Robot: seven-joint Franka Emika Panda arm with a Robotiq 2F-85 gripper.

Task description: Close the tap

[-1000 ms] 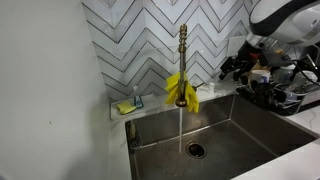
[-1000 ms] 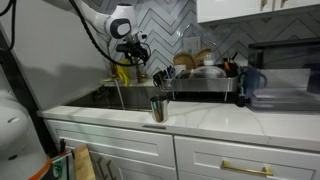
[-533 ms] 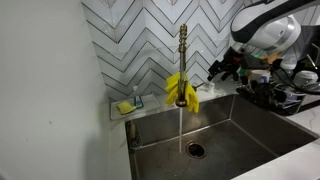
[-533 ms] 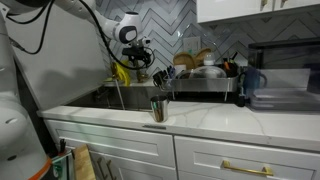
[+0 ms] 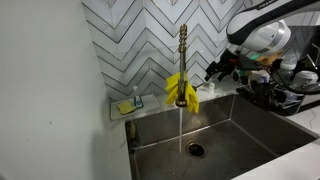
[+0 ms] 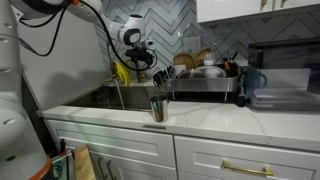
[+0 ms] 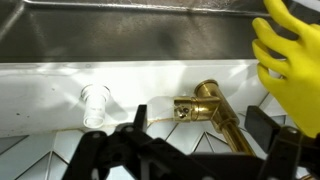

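Observation:
The tap point(image 5: 183, 55) is a tall slim brass faucet with a coiled neck, standing at the back of the sink. A yellow rubber glove point(image 5: 181, 90) hangs over its lower part, and water point(image 5: 180, 125) runs from it into the basin. My gripper point(image 5: 216, 71) is open and hovers just beside the tap at glove height. In the wrist view the brass tap body point(image 7: 205, 103) lies between my spread fingers point(image 7: 200, 121), with the yellow glove point(image 7: 290, 60) at the right edge. In an exterior view my gripper point(image 6: 141, 62) is next to the glove point(image 6: 120, 72).
The steel sink point(image 5: 250, 130) lies below the tap. A dish rack point(image 5: 285, 95) full of dishes stands beside my arm, also visible in an exterior view point(image 6: 205, 80). A soap tray with a sponge point(image 5: 127, 105) sits on the ledge. A metal cup point(image 6: 158, 108) stands on the counter.
My gripper has moved from near the dish rack toward the tap and is now close beside it. The water keeps running.

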